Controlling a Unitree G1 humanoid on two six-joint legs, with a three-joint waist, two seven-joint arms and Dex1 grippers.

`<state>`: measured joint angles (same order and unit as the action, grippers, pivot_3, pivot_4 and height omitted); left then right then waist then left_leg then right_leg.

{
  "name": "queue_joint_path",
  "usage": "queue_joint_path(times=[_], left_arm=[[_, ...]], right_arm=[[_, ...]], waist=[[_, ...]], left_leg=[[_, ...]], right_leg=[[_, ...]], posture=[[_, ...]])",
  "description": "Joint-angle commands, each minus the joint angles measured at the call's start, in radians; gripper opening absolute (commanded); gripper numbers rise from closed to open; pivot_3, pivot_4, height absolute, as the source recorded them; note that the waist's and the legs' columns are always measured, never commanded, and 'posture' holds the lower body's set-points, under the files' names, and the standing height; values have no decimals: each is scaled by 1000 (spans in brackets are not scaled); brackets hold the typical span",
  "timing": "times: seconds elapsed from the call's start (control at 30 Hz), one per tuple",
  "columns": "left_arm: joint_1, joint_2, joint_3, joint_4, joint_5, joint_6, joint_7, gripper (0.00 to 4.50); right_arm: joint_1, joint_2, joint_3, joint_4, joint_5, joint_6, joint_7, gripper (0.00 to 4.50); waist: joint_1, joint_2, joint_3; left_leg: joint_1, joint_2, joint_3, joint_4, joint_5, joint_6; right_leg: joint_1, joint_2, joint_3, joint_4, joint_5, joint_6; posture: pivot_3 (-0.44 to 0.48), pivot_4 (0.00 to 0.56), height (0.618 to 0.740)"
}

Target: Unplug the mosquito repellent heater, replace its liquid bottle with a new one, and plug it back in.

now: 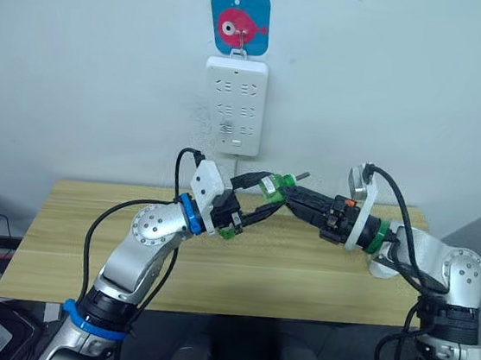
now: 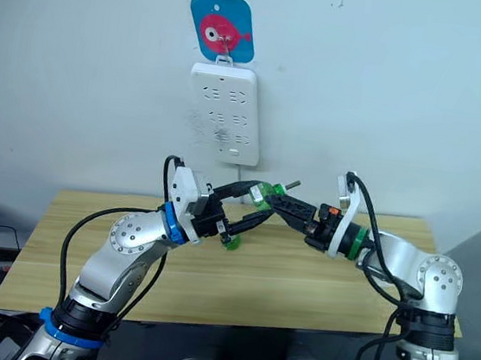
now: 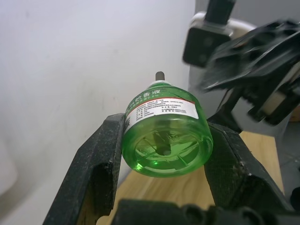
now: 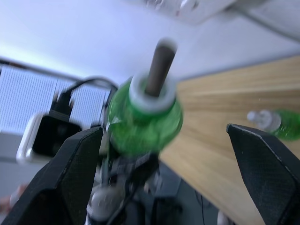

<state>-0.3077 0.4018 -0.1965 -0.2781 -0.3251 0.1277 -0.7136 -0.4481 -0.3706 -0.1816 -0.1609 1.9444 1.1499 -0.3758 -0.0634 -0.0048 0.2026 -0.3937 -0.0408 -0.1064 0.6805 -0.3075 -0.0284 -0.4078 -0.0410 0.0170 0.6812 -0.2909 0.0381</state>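
Note:
My left gripper (image 1: 267, 192) is shut on the liquid bottle (image 3: 164, 136), a small translucent green bottle with its dark wick rod (image 3: 160, 76) bare at the neck. It holds the bottle in the air above the back of the wooden table (image 1: 299, 274). My right gripper (image 4: 161, 131) faces the bottle's neck end, open, with its fingers (image 4: 70, 168) spread on either side of the bottle and not touching it. The new one (image 4: 276, 123), green with a white cap, lies on the table below my left gripper. The mosquito repellent heater is out of view.
A white power strip (image 1: 233, 105) hangs on the wall above the table from a hook on a blue card with a pink fish (image 1: 238, 23). Black cables loop from both arms. The wall stands close behind the grippers.

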Motion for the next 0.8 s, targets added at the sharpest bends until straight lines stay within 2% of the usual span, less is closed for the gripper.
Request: queue_joint_path(times=[0.03, 0.17, 0.33, 0.47, 0.7, 0.73, 0.8], left_arm=[[29, 8, 7, -61, -12, 9, -17, 2257], [28, 5, 13, -68, -14, 22, -23, 2257], [19, 1, 16, -61, -9, 26, -24, 2257], [20, -4, 14, -66, -6, 29, -22, 2257], [25, -10, 10, -74, 0, 31, -22, 2257], [26, -9, 10, -77, 0, 31, -23, 2257], [28, -8, 9, -79, 0, 32, -24, 2257]], right_arm=[[0, 40, -10, -67, 28, -64, -42, 4428], [-11, 95, -22, -80, 28, -106, -99, 4428], [8, 80, -3, -100, 28, -75, -70, 4428], [14, 81, 3, -104, 28, -82, -71, 3534], [7, 82, -3, -89, 28, -83, -78, 1042], [7, 84, -4, -87, 28, -84, -78, 855], [8, 88, -7, -85, 28, -85, -80, 859]], waist=[[-1, 0, 0], [-2, 0, 0], [-2, 0, 0], [-3, 0, 0], [-3, 0, 0], [-3, 0, 0], [-3, 0, 0]], left_leg=[[0, 0, 0, 0, 0, 0], [0, 1, -2, 0, 0, 0], [0, 0, -1, 0, 0, 0], [0, 1, -2, 0, 0, 0], [0, 1, -1, 0, 0, 0], [0, 1, -1, 0, 0, 0], [0, 1, -1, 0, 0, 0]], right_leg=[[0, 1, 0, 0, 0, 0], [0, 2, 0, 0, 0, 0], [0, 1, 0, 0, 0, 0], [0, 2, 0, 0, 0, 0], [0, 2, 0, 0, 0, 0], [0, 2, 0, 0, 0, 0], [0, 2, 0, 0, 0, 0]], posture=[[-84, 202, 740], [-81, 203, 740], [-82, 206, 740], [-81, 209, 740], [-82, 213, 740], [-82, 213, 740], [-79, 217, 740]])
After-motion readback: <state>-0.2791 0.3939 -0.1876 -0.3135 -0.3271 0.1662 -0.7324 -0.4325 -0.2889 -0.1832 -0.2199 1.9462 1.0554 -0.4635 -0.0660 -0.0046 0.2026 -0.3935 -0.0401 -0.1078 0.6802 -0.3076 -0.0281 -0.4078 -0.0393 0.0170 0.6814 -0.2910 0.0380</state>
